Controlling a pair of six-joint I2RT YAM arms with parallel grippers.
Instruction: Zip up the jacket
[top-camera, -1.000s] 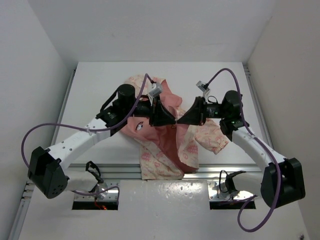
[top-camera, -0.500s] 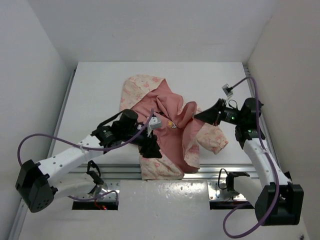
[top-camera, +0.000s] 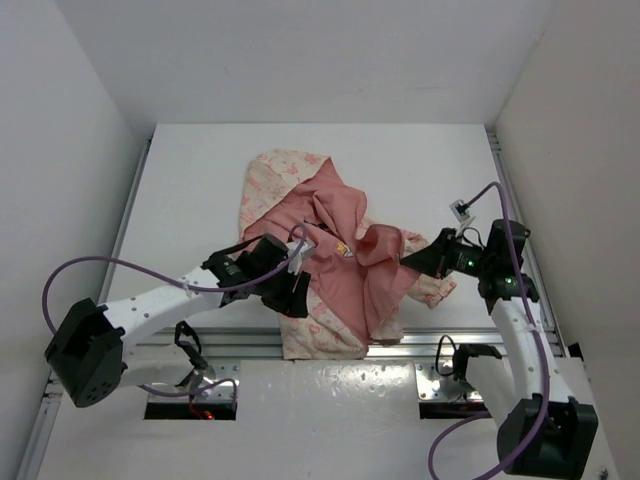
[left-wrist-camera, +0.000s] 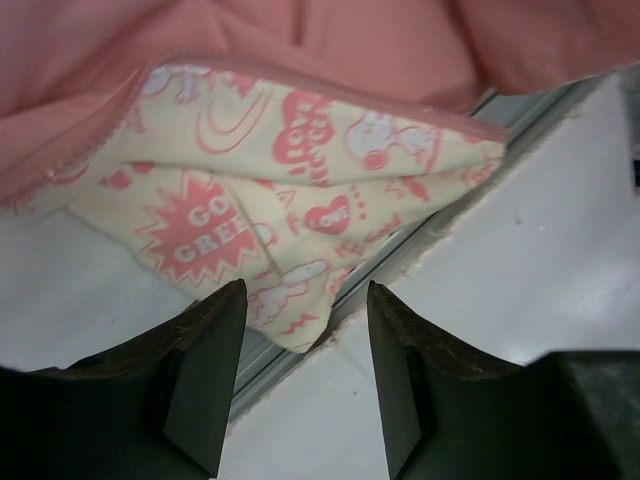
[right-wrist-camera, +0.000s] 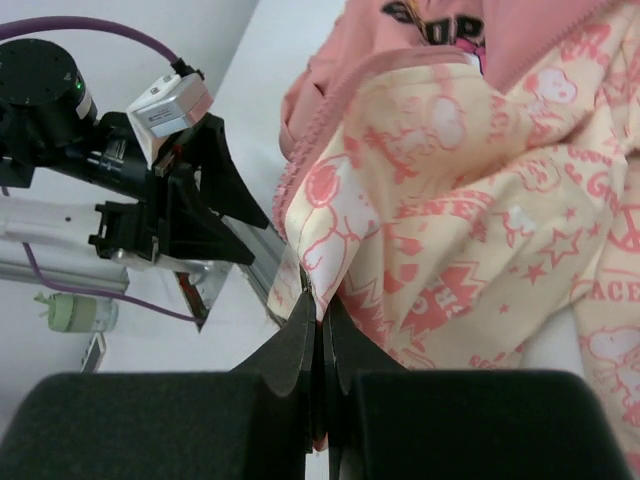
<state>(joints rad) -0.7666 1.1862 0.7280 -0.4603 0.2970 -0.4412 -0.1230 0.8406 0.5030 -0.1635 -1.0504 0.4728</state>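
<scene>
**Jacket lies unzipped near the table's front edge, one panel pinched**

The jacket (top-camera: 335, 270) is spread on the white table (top-camera: 200, 170), in the middle and toward the near side. Its front is open and the plain pink lining faces up. The hood (top-camera: 268, 172) points to the far side. The printed hem reaches over the metal rail (top-camera: 240, 338) at the table's near edge. The front panel on the right arm's side is folded in over the lining, so part of its printed outer face shows.

The left gripper (top-camera: 296, 292) hangs over the front panel on its own side, near the hem. In the left wrist view its jaws stand apart with nothing clamped. A corner of the printed hem lies below the gap between them, and the pink zipper tape (left-wrist-camera: 95, 148) runs along the panel's edge above that corner.

The right gripper (top-camera: 406, 262) sits at the edge of the folded-in panel. In the right wrist view its fingers are pressed together with the panel's pink-trimmed edge pinched at their tips, and the printed cloth rises from the pinch. The two grippers are well apart, with the lining between them.
</scene>
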